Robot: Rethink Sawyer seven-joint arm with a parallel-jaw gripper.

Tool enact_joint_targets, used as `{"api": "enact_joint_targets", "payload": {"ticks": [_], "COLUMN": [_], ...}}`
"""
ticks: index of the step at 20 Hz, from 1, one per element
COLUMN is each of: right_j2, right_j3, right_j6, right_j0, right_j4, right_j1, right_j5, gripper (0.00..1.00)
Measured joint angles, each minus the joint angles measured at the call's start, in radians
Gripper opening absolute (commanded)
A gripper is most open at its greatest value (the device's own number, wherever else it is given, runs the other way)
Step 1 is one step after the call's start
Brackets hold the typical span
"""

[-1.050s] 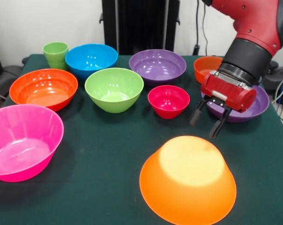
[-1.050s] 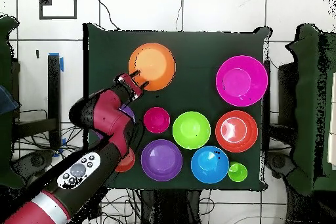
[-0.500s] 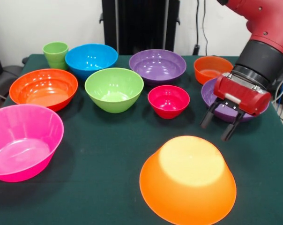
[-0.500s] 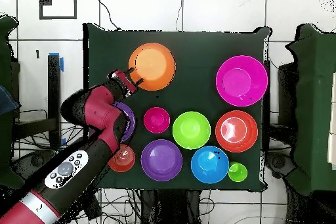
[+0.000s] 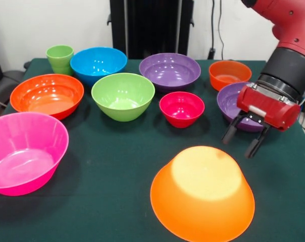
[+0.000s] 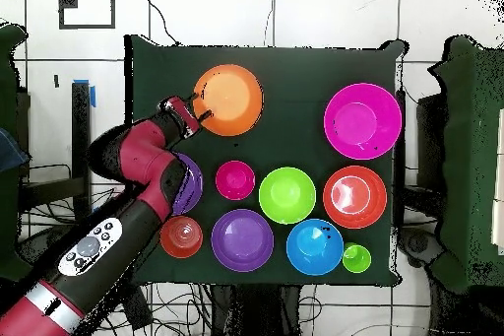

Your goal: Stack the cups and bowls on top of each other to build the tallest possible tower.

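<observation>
Fingers point(image 5: 229, 133) spread and holding nothing, the gripper point(image 5: 242, 140) is drifting sideways away from the magenta-red bowl and is now hanging low beside the far rim of the upturned orange bowl point(image 5: 203, 194), in front of the smaller purple bowl point(image 5: 232, 103), which a second ago it was half covering. That shift is baring the purple bowl rather than closing on it, so I'd judge the arm is still lining up and no pick has begun. Taking the pieces by size: the orange base is sitting alone at the near edge of the green table point(image 5: 112, 166) with nothing on it, so the tower is only one piece high; the pink bowl point(image 5: 23, 151) is lying well apart from it; then come the red-orange bowl point(image 5: 46, 95), the larger purple bowl point(image 5: 169, 70), the blue bowl point(image 5: 98, 63), the green bowl point(image 5: 122, 96), the small red-orange bowl point(image 5: 229, 73), the magenta-red bowl point(image 5: 182, 108), and last the light-green cup point(image 5: 60, 58) at the far corner, all mouth-up and none shifted.
</observation>
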Motion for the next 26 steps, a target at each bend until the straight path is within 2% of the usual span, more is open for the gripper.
{"api": "enact_joint_targets", "payload": {"ticks": [11,26], "right_j2": [-0.144,-0.307], "right_j3": [-0.131,-0.291], "right_j6": [0.207,0.386], "right_j0": [-0.004,-0.04], "right_j4": [0.002,0.001], "right_j1": [0.121,0.259], "right_j5": [0.147,0.27], "gripper": [1.0,1.0]}}
